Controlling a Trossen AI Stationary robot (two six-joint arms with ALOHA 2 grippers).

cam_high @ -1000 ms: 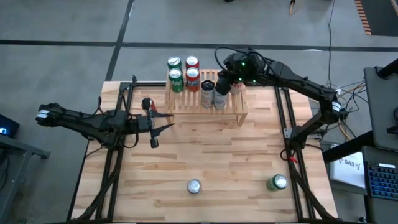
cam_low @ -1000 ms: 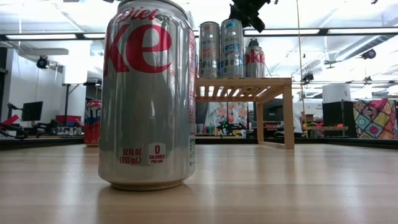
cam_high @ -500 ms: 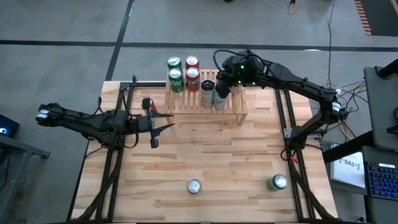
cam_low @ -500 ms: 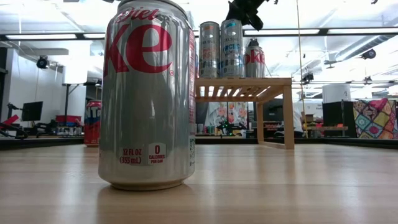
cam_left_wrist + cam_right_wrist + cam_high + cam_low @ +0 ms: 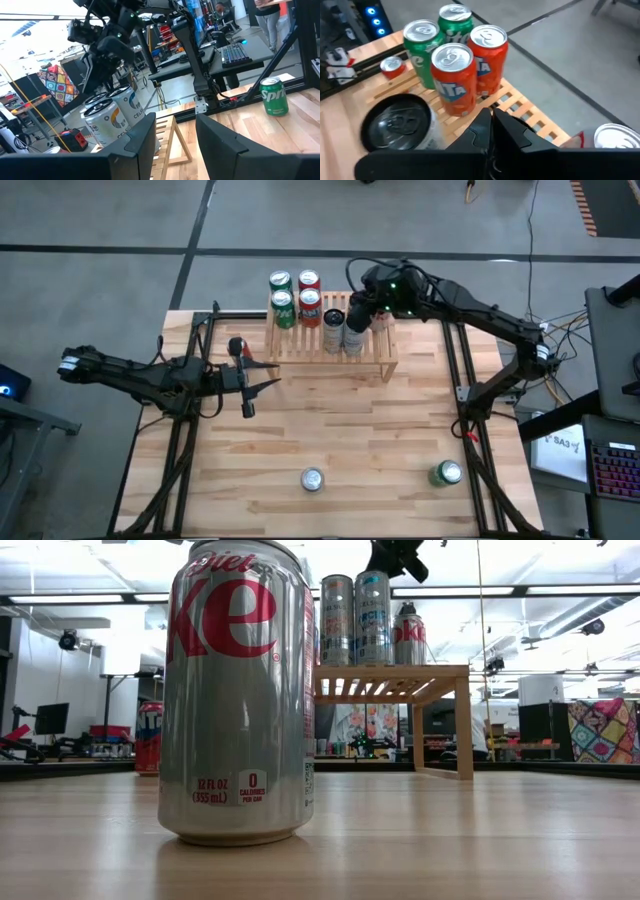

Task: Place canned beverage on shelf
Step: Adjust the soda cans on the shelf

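I count seven cans on the shelf [image 5: 335, 345] so far: two green, two red at its left end, then a dark-topped can, a white can and a Diet Coke can beside them. My right pincer [image 5: 372, 304] hovers above those last two, fingers closed and empty. Two cans are left on the near table [image 5: 330, 430]: a silver can [image 5: 313, 479] and a green Sprite can [image 5: 447, 473]. My left pincer [image 5: 262, 376] waits mid-table, part open, holding nothing. I judge the task mostly done.

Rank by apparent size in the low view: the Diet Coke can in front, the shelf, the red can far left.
1. Diet Coke can, though nearness to the camera inflates it.
2. Shelf.
3. Red can.
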